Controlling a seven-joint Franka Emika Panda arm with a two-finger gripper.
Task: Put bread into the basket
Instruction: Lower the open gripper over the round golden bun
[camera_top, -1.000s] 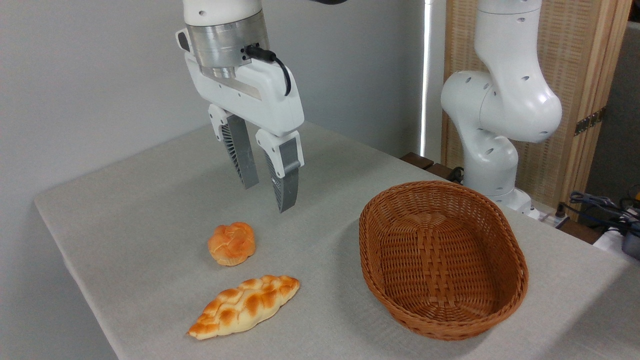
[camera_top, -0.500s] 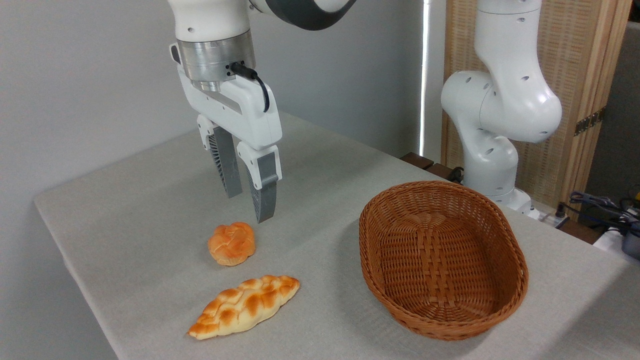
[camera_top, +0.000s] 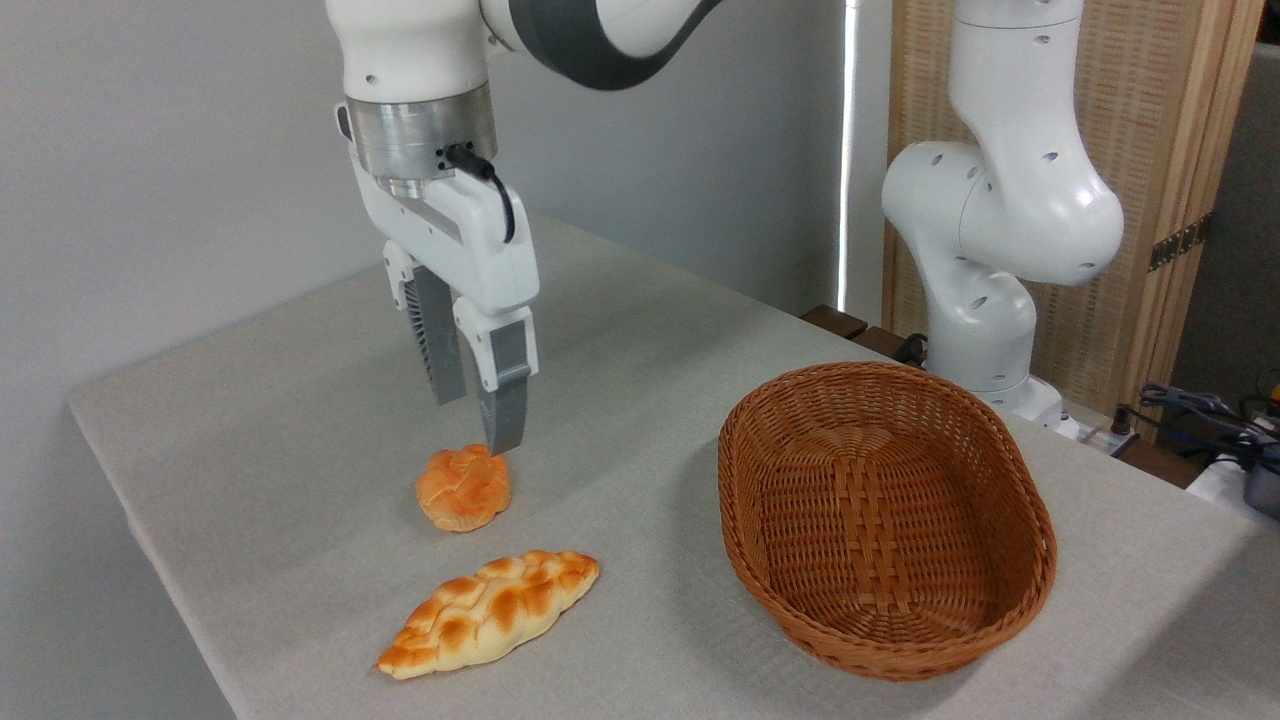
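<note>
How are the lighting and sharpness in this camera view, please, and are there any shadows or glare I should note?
Camera view: soft, even light, everything sharp; the end effector, bun, braided loaf and basket show no motion blur. Faint, diffuse shadows lie on the tablecloth beside the basket and bun. The bright vertical strip behind is blown out.
</note>
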